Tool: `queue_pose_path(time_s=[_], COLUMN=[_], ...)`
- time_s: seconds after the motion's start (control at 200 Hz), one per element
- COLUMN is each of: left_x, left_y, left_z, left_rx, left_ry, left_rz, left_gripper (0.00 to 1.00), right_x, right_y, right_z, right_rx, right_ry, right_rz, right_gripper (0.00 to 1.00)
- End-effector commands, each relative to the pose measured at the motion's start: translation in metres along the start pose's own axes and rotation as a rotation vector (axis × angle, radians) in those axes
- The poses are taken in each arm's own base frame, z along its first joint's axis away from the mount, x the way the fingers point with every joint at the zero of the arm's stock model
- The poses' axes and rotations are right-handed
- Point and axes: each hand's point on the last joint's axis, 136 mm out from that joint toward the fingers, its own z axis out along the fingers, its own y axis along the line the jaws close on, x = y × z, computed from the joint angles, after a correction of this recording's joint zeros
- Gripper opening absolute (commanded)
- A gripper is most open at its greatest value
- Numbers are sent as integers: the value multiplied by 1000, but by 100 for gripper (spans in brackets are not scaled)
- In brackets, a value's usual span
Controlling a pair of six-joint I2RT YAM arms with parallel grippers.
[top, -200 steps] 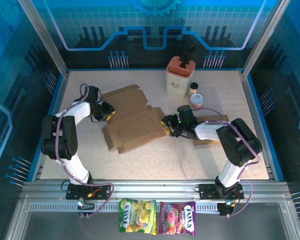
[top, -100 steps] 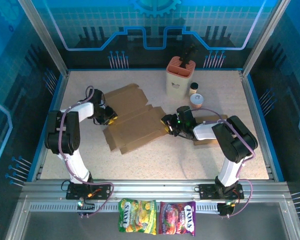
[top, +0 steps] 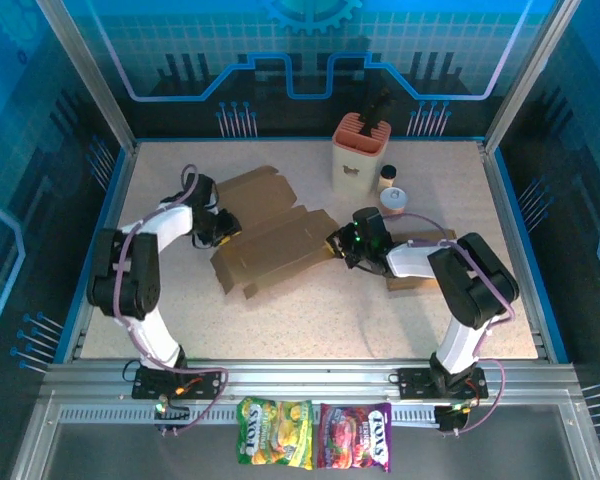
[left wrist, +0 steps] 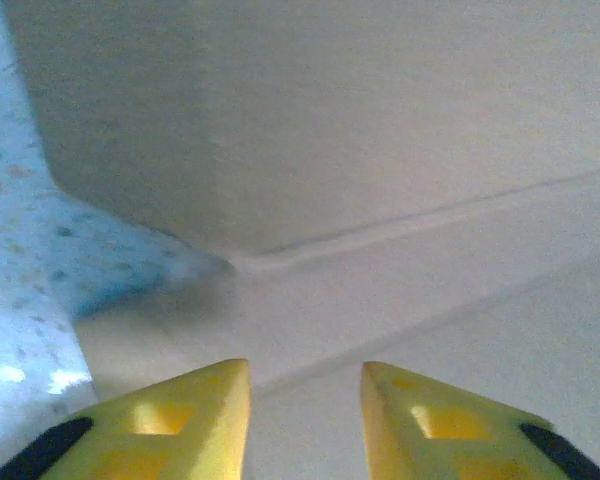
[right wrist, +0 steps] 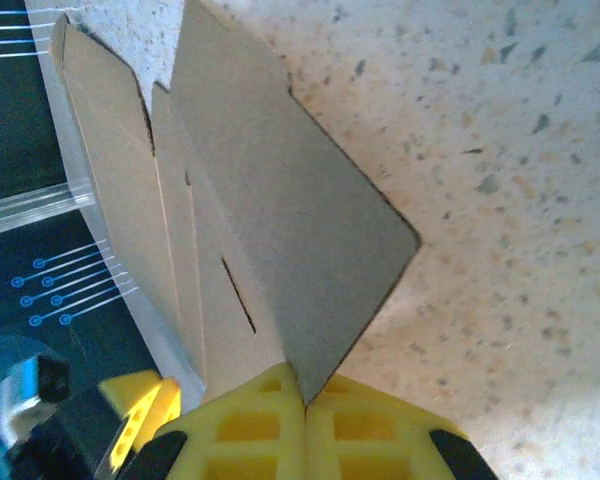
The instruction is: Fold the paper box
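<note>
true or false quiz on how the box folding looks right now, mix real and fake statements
1. The right gripper is shut on a flap of the cardboard box. True.
2. The left gripper has its fingers pressed together. False: they stand apart over the cardboard.
3. The box stands fully assembled. False: it lies mostly flat and unfolded on the table.
4. Two snack bags lie past the table's near edge, by the arm bases. True.

Robot lab cell: aluminium frame [top: 300, 376], blue circuit-print panels [top: 180, 50], speckled table [top: 330, 320]
</note>
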Motion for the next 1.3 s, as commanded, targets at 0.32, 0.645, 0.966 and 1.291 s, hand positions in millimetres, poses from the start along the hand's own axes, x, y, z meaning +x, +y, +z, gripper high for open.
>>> queue_pose_path(time_s=[0.32,0.645,0.966,1.291], left_x=[130,142,127,134], left_y=[-105,-85,-87,-111], left_z=[-135,-112,-100,-116], left_rx=[168,-96,-205,-71], left_ry=[-259,-260,-280,-304], left_rz=[961,1228,1314,1283], left_gripper=[49,56,29,0], right_x=[-2,-10,-16,-29], right_y=[70,94,94,118], right_z=[-38,-55,-66,-93], right_rx=[133,173,165,101], right_ry=[110,194,211,109], right_rz=[51,39,47,-13], right_gripper=[0,0,0,35])
